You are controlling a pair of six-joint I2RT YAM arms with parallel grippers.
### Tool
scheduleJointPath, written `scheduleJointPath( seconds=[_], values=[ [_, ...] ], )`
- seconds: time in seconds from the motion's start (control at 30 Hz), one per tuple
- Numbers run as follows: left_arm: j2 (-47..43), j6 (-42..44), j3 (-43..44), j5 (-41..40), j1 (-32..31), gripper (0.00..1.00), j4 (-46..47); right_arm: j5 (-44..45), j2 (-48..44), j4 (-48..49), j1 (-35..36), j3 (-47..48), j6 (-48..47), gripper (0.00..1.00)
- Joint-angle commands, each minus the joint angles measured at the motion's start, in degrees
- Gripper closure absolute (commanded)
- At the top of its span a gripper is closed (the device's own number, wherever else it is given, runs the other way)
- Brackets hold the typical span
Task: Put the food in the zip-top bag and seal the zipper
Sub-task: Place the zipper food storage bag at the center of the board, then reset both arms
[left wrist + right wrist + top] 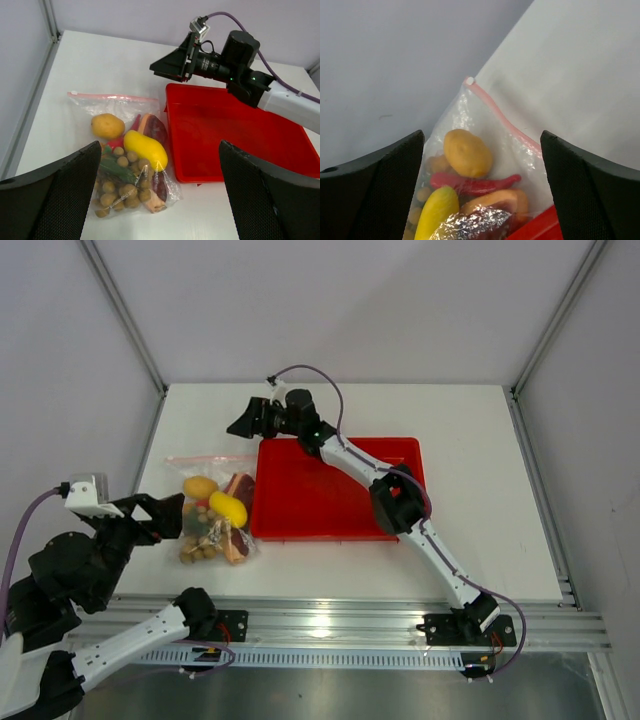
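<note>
The zip-top bag [208, 502] lies flat on the white table, left of the red tray. Its pink zipper [115, 97] runs straight along the far edge. Inside are the food items: two yellow fruits [107, 125] [145, 148], a bunch of tan round fruits [120, 186], an orange chunk [506, 199] and a red stick [475, 183]. My left gripper [176, 518] stands open at the bag's near left side, nothing between its fingers. My right gripper [246, 418] hangs open just beyond the bag's far right corner, holding nothing; the zipper [505, 120] shows between its fingers.
The red tray [330, 510] holds nothing and touches the bag's right side. My right arm [400, 502] reaches across it. Grey walls with metal posts [125, 315] close in the table on three sides.
</note>
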Motion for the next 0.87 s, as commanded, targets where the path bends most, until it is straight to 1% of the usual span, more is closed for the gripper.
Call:
scheduleJointPath(
  seconds=[0.0, 0.03, 0.07, 0.1, 0.13, 0.17, 0.2, 0.23, 0.27, 0.3, 0.33, 0.37, 0.4, 0.43, 0.47, 0.5, 0.53, 0.57, 0.6, 0.63, 0.67, 0.7, 0.73, 0.77, 0.8, 0.83],
  values=[
    [1.64, -3.91, -0.49, 5.05, -0.20, 0.00, -0.68, 5.53, -5.05, -7.17, -1.15, 1.89, -2.88, 0.01],
    [1.03, -4.88, -0.84, 7.76, -0.20, 0.01, -0.33, 6.49, -6.81, -9.03, -1.24, 0.84, -5.33, 0.01],
    [0.85, -5.49, -1.89, 9.09, -0.11, 0.01, -0.06, 9.20, -11.26, -10.44, -1.41, -0.47, -7.01, 0.00],
    [0.50, -6.11, -2.77, 10.23, -0.20, 0.01, 0.20, 10.79, -14.00, -14.98, -1.42, -4.49, -8.76, 0.01],
    [0.24, -7.25, -3.30, 11.46, -0.11, 0.00, 0.72, 12.29, -16.81, -17.03, -1.42, -6.70, -12.35, 0.01],
    [-0.02, -7.78, -4.35, 13.91, -0.20, 0.00, 1.08, 13.87, -23.02, -18.79, -1.15, -9.16, -14.21, 0.01],
    [-0.20, -8.31, -5.32, 15.07, -0.20, 0.01, 1.60, 16.84, -26.30, -22.03, -1.06, -12.06, -15.97, 0.01],
    [-0.29, -9.27, -5.94, 16.21, -0.20, 0.00, 2.48, 18.70, -29.64, -23.54, -0.80, -18.35, -17.38, 0.01],
    [-0.46, -9.72, -6.38, 18.57, -0.20, 0.00, 3.18, 20.46, -33.16, -24.60, -0.54, -21.98, -19.48, 0.01],
    [-0.47, -10.07, -8.03, 19.90, -0.20, 0.00, 3.89, 23.87, -40.33, -25.83, -0.10, -25.85, -20.46, 0.01],
    [-0.47, -10.77, -8.57, 21.13, -0.20, 0.01, 5.46, 25.73, -43.96, -26.45, 0.25, -33.46, -21.25, 0.01],
    [-0.29, -11.12, -10.14, 23.32, -0.20, 0.01, 6.35, 28.19, -47.57, -27.59, 0.60, -37.27, -22.13, 0.01],
    [-0.20, -11.65, -10.77, 24.38, -0.20, 0.01, 7.22, 30.56, -54.39, -28.12, 1.13, -40.88, -22.23, 0.00],
    [-0.03, -12.70, -11.38, 25.44, -0.20, 0.01, 8.02, 35.11, -57.42, -29.17, 1.39, -44.40, -21.71, 0.00],
    [0.15, -13.40, -13.04, 26.49, -0.11, 0.01, 9.50, 36.98, -60.32, -32.05, 1.48, -50.26, -20.74, 0.01],
    [0.50, -14.02, -13.76, 28.24, -0.20, 0.01, 10.39, 39.26, -62.96, -33.91, 1.57, -52.93, -19.86, 0.01],
    [0.50, -15.42, -14.55, 29.04, -0.11, 0.01, 11.53, 43.38, -67.86, -35.84, 1.57, -55.48, -18.81, 0.01],
    [0.50, -16.13, -15.25, 30.01, -0.11, 0.01, 12.50, 45.50, -70.08, -37.51, 1.57, -60.73, -17.93, 0.01],
    [0.33, -17.35, -17.69, 31.50, -0.11, 0.01, 14.42, 47.18, -72.54, -40.14, 1.66, -63.65, -16.18, 0.01],
    [0.24, -17.89, -18.42, 32.38, -0.11, 0.00, 15.31, 48.33, -77.52, -41.12, 1.66, -66.55, -15.29, 0.00],
    [0.15, -18.50, -20.60, 33.18, -0.11, 0.01, 16.19, 49.38, -80.19, -41.74, 1.75, -72.58, -14.85, 0.01],
    [-0.03, -19.29, -21.49, 33.97, -0.11, 0.01, 17.94, 49.39, -83.00, -41.57, 1.84, -75.78, -14.58, 0.01],
    [-0.46, -19.73, -22.28, 35.63, -0.11, 0.00, 18.91, 49.31, -86.07, -40.79, 2.10, -79.11, -14.58, 0.00],
    [-0.81, -20.26, -23.07, 36.60, -0.11, 0.00, 19.88, 48.61, -91.93, -39.82, 2.27, -82.37, -14.41, 0.01],
    [-1.25, -20.53, -25.69, 37.83, -0.11, 0.01, 21.20, 47.99, -94.77, -38.86, 2.28, -87.01, -14.23, 0.00],
    [-2.82, -20.88, -26.85, 40.71, -0.11, 0.01, 24.86, 47.20, -97.59, -38.33, 2.54, -89.06, -14.75, 0.01]
  ],
)
